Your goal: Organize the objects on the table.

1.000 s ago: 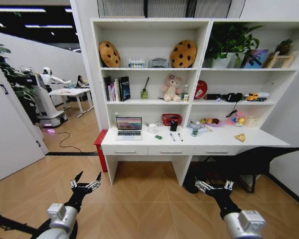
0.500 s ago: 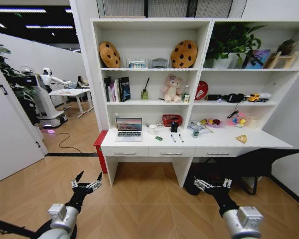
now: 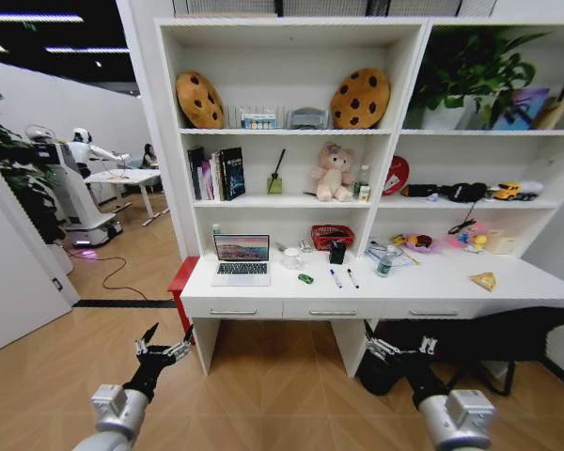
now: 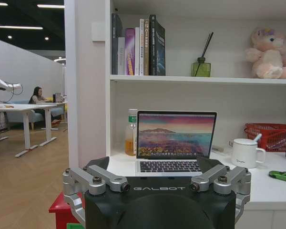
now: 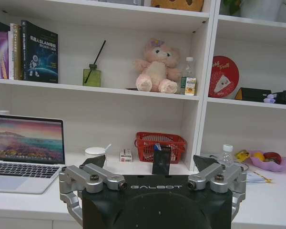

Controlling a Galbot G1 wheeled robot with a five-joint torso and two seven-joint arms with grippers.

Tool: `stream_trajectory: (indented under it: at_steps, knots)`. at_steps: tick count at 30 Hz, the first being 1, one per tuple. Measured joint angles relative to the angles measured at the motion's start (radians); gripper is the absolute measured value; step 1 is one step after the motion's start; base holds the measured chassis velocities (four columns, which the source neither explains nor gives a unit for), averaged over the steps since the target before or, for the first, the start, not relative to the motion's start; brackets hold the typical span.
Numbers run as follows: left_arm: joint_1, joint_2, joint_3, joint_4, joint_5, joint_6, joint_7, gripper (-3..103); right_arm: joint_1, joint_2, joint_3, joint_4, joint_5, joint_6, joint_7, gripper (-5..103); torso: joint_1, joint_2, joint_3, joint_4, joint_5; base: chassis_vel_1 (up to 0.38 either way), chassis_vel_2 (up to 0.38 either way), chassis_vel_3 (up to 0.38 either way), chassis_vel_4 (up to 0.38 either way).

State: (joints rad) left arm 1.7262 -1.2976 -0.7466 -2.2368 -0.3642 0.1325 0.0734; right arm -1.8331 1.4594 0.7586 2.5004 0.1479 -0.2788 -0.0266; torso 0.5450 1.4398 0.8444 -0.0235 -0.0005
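With both my left jaws (image 3: pixel 164 349) and right jaws (image 3: pixel 396 349) spread wide, empty and raised before the desk (image 3: pixel 263 291), I risk sweeping the green toy car (image 3: pixel 305 278) and pens (image 3: pixel 336 278) off the front edge when reaching in.

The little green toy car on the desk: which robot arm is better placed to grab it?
Probably the right. The green toy car sits left of the desk's middle, but nearer the right end effector than the left end effector. Both hang open, well short.
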Motion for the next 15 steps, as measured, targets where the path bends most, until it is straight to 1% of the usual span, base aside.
stream_trajectory:
  at_steps: [2, 3, 4, 5, 6, 7, 8, 12, 13, 14, 15]
  knots:
    - [-0.002, -0.001, 0.0, 0.002, 0.0, 0.0, 0.001, 100, 0.004, -0.001, -0.003, 0.0, -0.001, 0.0, 0.0, 100, 0.0, 0.0, 0.0, 0.0003, 0.0012, -0.369, 0.377, 0.352, -0.36]
    - [-0.002, -0.001, 0.0, 0.002, 0.0, 0.0, 0.001, 100, 0.004, -0.001, -0.003, 0.0, -0.001, 0.0, 0.0, 100, 0.0, 0.0, 0.0, 0.0003, 0.0012, -0.357, 0.377, 0.352, -0.379]
    - [-0.003, -0.002, 0.001, 0.005, 0.0, -0.001, 0.001, 100, 0.005, -0.001, -0.005, 0.0, -0.001, 0.0, 0.0, 100, 0.0, 0.0, 0.0, -0.0002, -0.0002, -0.362, 0.366, 0.377, -0.365]
    - [-0.003, -0.002, 0.001, 0.007, 0.0, -0.001, 0.002, 100, 0.006, -0.001, -0.006, 0.0, -0.002, 0.0, 0.0, 100, 0.0, 0.0, 0.0, 0.0, -0.0004, -0.362, 0.37, 0.377, -0.365]
    - [-0.003, -0.002, 0.001, 0.007, 0.0, -0.001, 0.002, 100, 0.006, -0.001, -0.006, 0.0, -0.002, 0.0, 0.0, 100, 0.0, 0.0, 0.0, 0.0, -0.0004, -0.362, 0.37, 0.377, -0.365]
    - [-0.003, -0.004, 0.002, 0.008, 0.0, -0.002, 0.002, 100, 0.008, -0.001, -0.008, 0.0, -0.004, 0.001, 0.0, 100, 0.0, 0.0, 0.0, 0.0, 0.0011, -0.365, 0.37, 0.377, -0.367]
    - [-0.003, -0.005, 0.002, 0.009, 0.0, -0.002, 0.002, 100, 0.009, -0.002, -0.008, 0.0, -0.005, 0.004, 0.0, 100, 0.0, 0.0, 0.0, 0.0003, 0.0011, -0.365, 0.371, 0.371, -0.367]
    - [-0.003, -0.006, 0.003, 0.011, 0.001, -0.003, 0.003, 100, 0.01, -0.001, -0.01, 0.0, -0.009, 0.011, 0.0, 100, 0.0, 0.0, 0.0, 0.0, -0.0003, -0.351, 0.365, 0.381, -0.36]
    - [-0.004, -0.007, 0.003, 0.012, 0.001, -0.003, 0.002, 100, 0.01, -0.001, -0.012, -0.001, -0.01, 0.014, 0.0, 100, 0.0, 0.0, 0.0, -0.0001, 0.001, -0.351, 0.369, 0.354, -0.336]
    - [-0.004, -0.007, 0.003, 0.012, 0.001, -0.003, 0.002, 100, 0.01, -0.001, -0.012, -0.001, -0.01, 0.014, 0.0, 100, 0.0, 0.0, 0.0, -0.0001, 0.001, -0.351, 0.369, 0.354, -0.336]
    - [-0.005, -0.008, 0.004, 0.013, 0.002, -0.003, 0.003, 100, 0.01, 0.0, -0.014, -0.006, -0.019, 0.024, 0.0, 100, 0.0, 0.0, 0.0, -0.0001, 0.0002, -0.351, 0.362, 0.327, -0.345]
